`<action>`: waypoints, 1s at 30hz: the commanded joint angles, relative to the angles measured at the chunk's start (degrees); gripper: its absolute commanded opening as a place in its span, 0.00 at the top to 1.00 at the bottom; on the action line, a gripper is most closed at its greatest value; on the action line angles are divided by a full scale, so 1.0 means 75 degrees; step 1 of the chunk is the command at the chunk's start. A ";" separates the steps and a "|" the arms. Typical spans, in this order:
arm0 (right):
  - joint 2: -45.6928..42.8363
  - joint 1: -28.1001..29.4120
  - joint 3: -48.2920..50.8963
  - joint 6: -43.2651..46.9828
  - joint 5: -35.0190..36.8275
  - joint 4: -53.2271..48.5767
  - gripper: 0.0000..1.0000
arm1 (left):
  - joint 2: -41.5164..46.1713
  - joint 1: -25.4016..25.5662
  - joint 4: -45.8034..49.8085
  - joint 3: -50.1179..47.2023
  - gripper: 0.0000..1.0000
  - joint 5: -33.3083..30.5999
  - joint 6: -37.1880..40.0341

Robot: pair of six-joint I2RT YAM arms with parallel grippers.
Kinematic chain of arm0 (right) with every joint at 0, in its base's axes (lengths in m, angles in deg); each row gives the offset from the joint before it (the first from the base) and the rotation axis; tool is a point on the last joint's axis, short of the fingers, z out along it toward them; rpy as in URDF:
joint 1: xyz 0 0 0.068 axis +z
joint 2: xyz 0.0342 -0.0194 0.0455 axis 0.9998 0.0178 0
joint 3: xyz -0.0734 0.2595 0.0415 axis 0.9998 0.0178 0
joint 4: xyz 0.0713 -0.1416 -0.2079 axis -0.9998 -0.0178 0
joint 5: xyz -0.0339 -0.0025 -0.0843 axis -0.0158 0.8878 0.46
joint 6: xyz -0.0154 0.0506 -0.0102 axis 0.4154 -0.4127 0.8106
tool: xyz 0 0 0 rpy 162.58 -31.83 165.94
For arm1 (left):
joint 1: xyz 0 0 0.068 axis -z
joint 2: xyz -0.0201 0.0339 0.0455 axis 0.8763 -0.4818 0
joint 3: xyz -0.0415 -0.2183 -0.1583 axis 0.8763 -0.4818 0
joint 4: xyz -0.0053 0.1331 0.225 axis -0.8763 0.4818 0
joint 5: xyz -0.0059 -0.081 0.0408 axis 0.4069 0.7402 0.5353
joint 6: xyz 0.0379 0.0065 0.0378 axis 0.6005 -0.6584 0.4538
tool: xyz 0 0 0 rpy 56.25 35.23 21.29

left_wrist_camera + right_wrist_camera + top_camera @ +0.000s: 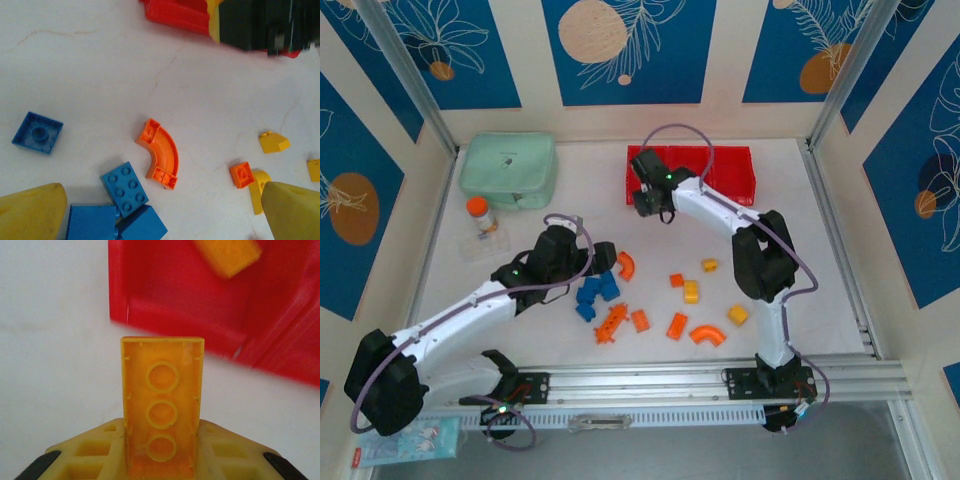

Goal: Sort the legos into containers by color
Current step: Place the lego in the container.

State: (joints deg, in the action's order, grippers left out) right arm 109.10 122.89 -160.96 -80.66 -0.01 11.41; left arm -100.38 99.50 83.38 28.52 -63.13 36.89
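The right gripper (pixel 162 455) squeezes a long yellow plastic brick (pixel 162 405) just beside the red plastic bins (pixel 170 320), where one yellow piece (pixel 227 255) lies; the left gripper (pixel 598 256) hangs open over blue bricks (pixel 122 187); most loose bricks (pixel 677 326) are not sorted yet.

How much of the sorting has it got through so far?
Barely started. One yellowish piece already lies in a red bin. The right fingers hold a yellow brick just short of that bin. Blue bricks, orange pieces and more yellow ones are left on the table.
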 commanded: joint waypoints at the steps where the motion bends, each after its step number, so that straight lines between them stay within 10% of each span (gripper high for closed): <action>1: 0.0632 -0.0177 -0.0909 0.0075 0.0212 -0.0131 0.72 | -0.0172 -0.0212 0.0072 0.0359 0.01 -0.0031 0.0346; 17: 0.3224 -0.0704 -0.4763 0.0246 -0.0125 -0.1071 0.61 | -0.0776 -0.0922 -0.0185 0.0669 0.01 0.0549 0.0479; 30: 0.1239 -0.0514 -0.2855 -0.0033 -0.0491 -0.0619 0.42 | -0.0654 -0.0935 0.0236 0.0904 0.01 0.0890 0.0562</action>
State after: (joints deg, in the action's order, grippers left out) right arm 126.46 118.46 -186.31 -79.41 -0.92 5.07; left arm -106.04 92.95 83.40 33.89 -58.65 40.30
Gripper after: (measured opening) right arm 0.575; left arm 0.994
